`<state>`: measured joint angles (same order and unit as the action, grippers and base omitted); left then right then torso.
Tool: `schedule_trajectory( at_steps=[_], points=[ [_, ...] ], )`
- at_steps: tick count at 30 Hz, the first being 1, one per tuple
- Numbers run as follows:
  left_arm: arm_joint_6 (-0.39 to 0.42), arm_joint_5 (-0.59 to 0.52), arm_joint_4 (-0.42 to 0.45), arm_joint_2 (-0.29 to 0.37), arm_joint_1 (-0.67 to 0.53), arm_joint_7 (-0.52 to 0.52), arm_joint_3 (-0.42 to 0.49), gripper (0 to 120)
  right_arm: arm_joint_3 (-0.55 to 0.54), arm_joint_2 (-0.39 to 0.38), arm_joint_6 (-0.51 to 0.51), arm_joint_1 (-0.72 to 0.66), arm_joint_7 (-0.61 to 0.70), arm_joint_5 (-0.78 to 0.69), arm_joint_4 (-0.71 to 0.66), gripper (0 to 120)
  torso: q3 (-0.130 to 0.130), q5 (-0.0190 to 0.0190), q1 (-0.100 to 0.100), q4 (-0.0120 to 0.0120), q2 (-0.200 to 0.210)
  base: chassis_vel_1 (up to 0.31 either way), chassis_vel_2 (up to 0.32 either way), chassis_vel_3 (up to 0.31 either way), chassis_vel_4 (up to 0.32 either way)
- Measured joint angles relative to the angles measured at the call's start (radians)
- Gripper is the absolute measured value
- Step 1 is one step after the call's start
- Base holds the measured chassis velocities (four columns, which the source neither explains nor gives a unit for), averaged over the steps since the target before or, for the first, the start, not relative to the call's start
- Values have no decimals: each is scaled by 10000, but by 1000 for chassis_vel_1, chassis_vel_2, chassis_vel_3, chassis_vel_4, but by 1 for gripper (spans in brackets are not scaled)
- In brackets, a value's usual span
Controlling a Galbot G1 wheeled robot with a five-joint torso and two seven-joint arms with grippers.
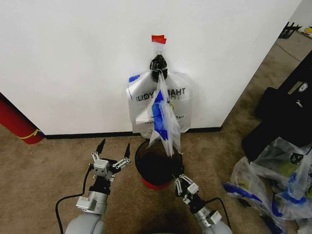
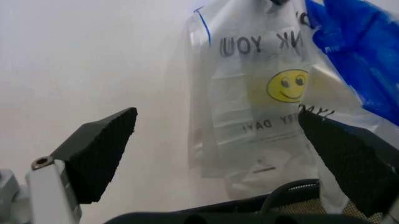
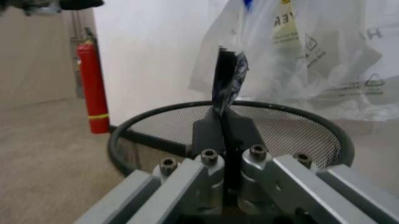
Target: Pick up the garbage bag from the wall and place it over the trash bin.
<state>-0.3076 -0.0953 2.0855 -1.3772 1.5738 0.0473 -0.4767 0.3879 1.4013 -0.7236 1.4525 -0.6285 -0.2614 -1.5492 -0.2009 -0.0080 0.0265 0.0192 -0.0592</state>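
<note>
Progress: none visible. Garbage bag (image 1: 168, 105) hung at upper centre; trash bin (image 1: 158, 168) unlined below. Left gripper (image 1: 113, 152) spread, right gripper (image 1: 181, 184) pressed together, thin black strip of plastic grasped.

the bag (image 1: 168, 105) hangs on the wall (image 1: 73, 63) just above the bin (image 1: 158, 168) on the floor — left gripper (image 1: 113, 148) left of the bin, right gripper (image 1: 179, 184) before it.

Head high, wrists low, sharing garbage bag (image 1: 161, 105)

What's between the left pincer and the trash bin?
Bare beige carpet, in the head view, separates the open left pincer from the black wire-mesh trash bin.
</note>
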Motion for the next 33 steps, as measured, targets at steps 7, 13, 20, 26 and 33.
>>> schedule_trajectory(
  at_steps=[7, 13, 20, 26, 33],
  points=[
    [-2, -29, -23, 12, -39, 0, -3, 100, 528, 15, -354, -3, -755, -257, 313, 0, 0, 0, 1, 1, 0, 0, 0, 0, 0],
    [-20, 1, -42, -20, -21, -1, 8, 100, 25, 195, -657, -163, 869, -583, 154, 0, 0, 2, 1, 0, 0, 0, 0, 0, 0],
    [-50, 85, -25, -86, 50, 0, 25, 100, -258, 402, -668, -377, 1244, -521, 7, 0, 0, -1, 1, 0, 0, 0, 0, 0, 0],
    [-96, 96, -16, -90, 96, 0, 9, 100, -300, 402, -721, -289, 1112, -401, 29, 0, 0, 0, 1, 0, 0, 0, 0, 0, 0],
    [-139, 113, -37, -108, 99, 2, 24, 100, -175, 344, -808, -210, 1030, -354, 35, 0, 0, 0, 1, 1, 0, 0, 0, 0, 0]
  ],
)
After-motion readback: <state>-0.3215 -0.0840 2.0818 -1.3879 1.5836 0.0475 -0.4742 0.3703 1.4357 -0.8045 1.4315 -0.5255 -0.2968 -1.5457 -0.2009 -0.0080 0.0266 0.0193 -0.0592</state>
